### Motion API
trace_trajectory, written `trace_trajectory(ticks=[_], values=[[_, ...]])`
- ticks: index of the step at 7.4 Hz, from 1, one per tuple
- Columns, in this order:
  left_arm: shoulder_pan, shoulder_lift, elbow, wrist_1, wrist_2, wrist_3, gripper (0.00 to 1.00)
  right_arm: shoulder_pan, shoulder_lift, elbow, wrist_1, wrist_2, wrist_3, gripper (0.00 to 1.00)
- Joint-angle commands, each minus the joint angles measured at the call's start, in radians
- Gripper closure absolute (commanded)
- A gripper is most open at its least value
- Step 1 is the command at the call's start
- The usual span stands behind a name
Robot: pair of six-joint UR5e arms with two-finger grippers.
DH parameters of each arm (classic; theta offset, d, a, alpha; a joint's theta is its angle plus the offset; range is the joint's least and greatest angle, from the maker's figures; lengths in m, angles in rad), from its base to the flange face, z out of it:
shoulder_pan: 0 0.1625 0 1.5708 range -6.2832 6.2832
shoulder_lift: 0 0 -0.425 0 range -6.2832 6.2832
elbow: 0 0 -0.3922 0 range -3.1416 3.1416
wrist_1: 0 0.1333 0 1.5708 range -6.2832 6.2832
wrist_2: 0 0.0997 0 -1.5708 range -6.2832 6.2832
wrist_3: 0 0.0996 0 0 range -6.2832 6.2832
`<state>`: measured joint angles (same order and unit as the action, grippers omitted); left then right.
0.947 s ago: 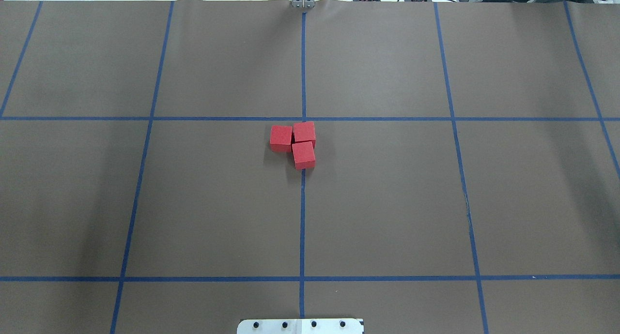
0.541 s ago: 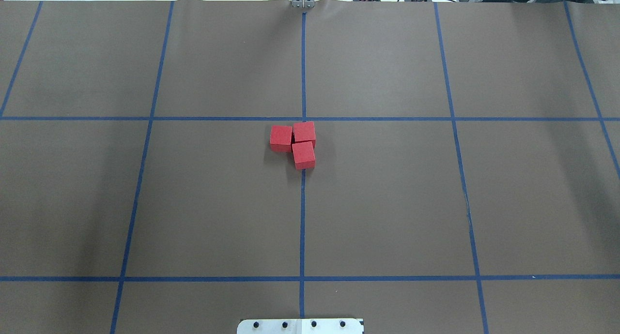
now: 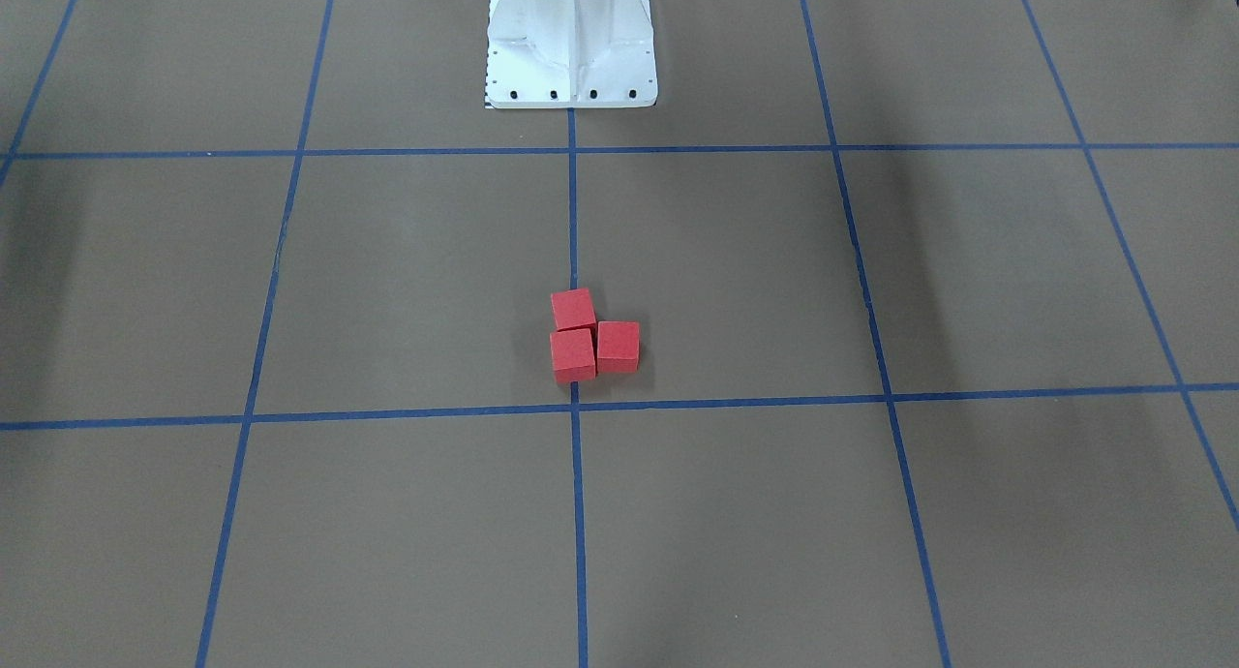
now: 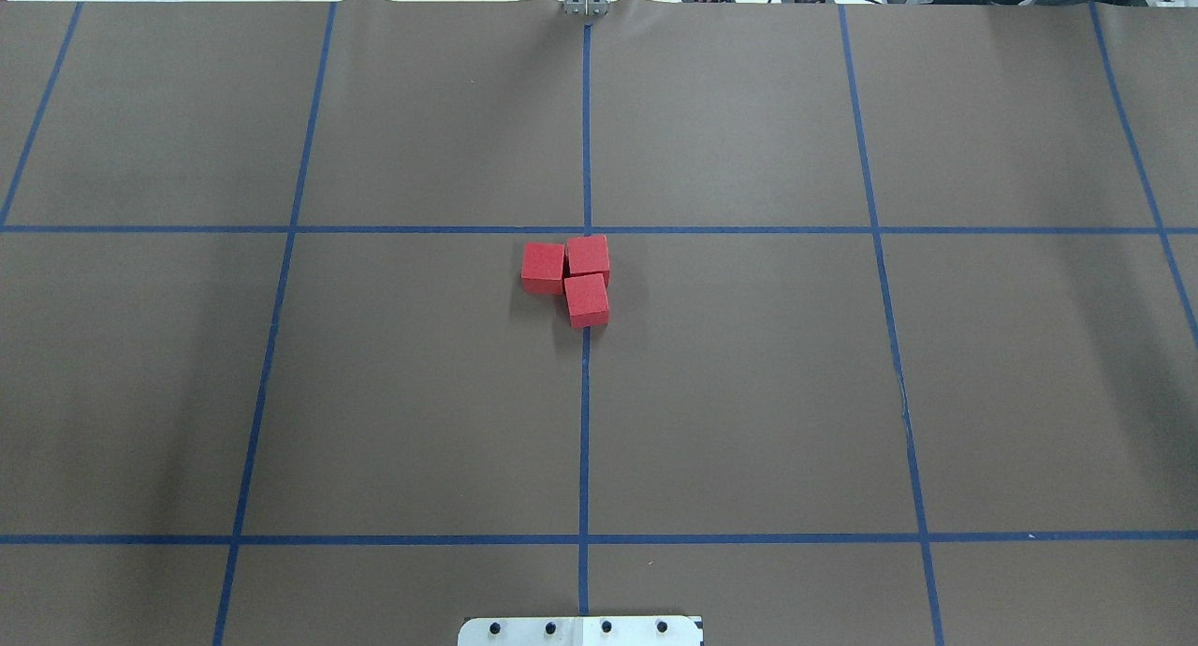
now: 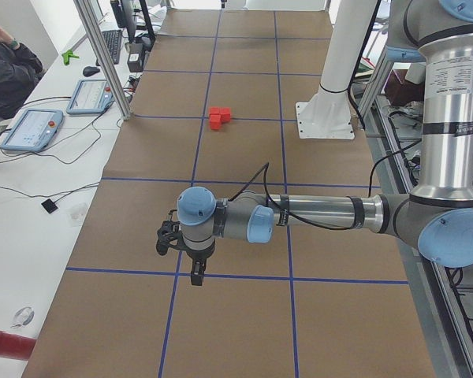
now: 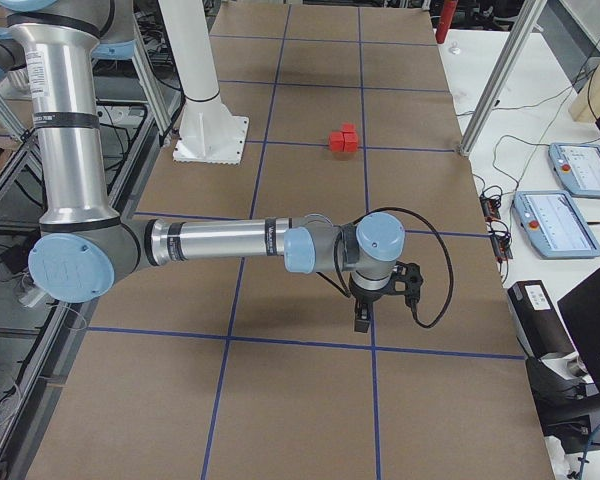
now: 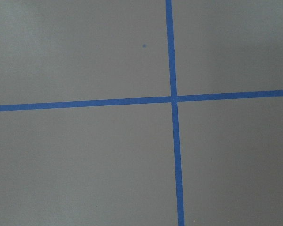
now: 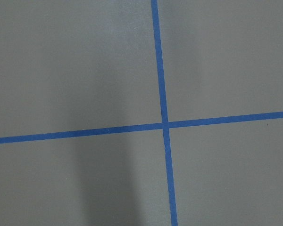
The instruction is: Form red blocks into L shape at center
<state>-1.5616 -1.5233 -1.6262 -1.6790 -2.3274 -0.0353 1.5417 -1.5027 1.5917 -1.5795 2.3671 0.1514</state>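
1. The white robot base (image 3: 571,48) stands at the desk's (image 3: 290,281) robot-side edge, well apart from the red blocks (image 4: 588,260).
2. Those three touch in an L mid-desk, just beyond the center (image 4: 587,229).
3. Only the end views catch the left pincer (image 5: 195,274) and right pincer (image 6: 362,320), hanging near opposite ends; their spread I cannot tell.
4. Matte cubes, brown paper (image 8: 61,56), blue tape (image 7: 172,47).
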Motion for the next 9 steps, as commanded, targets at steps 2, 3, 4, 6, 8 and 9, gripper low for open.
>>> trace_trajectory(ticks=[2,3,4,6,8,9], values=[[0.000,0.000,0.000,0.001,0.000,0.000,0.00,-0.018,-0.004,-0.001,-0.004,-0.053,-0.019,0.01],[0.000,0.005,0.000,-0.001,0.000,0.000,0.00,-0.011,-0.004,-0.001,-0.029,-0.060,-0.038,0.01],[0.000,0.005,0.000,-0.001,0.000,0.000,0.00,0.014,0.001,0.001,-0.074,-0.060,-0.094,0.01],[0.000,0.005,0.000,-0.001,0.000,0.002,0.00,0.015,0.004,0.007,-0.096,-0.058,-0.112,0.01],[0.000,0.005,0.000,-0.001,0.000,0.000,0.00,0.015,0.004,0.007,-0.096,-0.058,-0.112,0.01],[0.000,0.005,0.002,-0.001,0.000,0.002,0.00,0.015,0.003,0.007,-0.094,-0.057,-0.112,0.01]])
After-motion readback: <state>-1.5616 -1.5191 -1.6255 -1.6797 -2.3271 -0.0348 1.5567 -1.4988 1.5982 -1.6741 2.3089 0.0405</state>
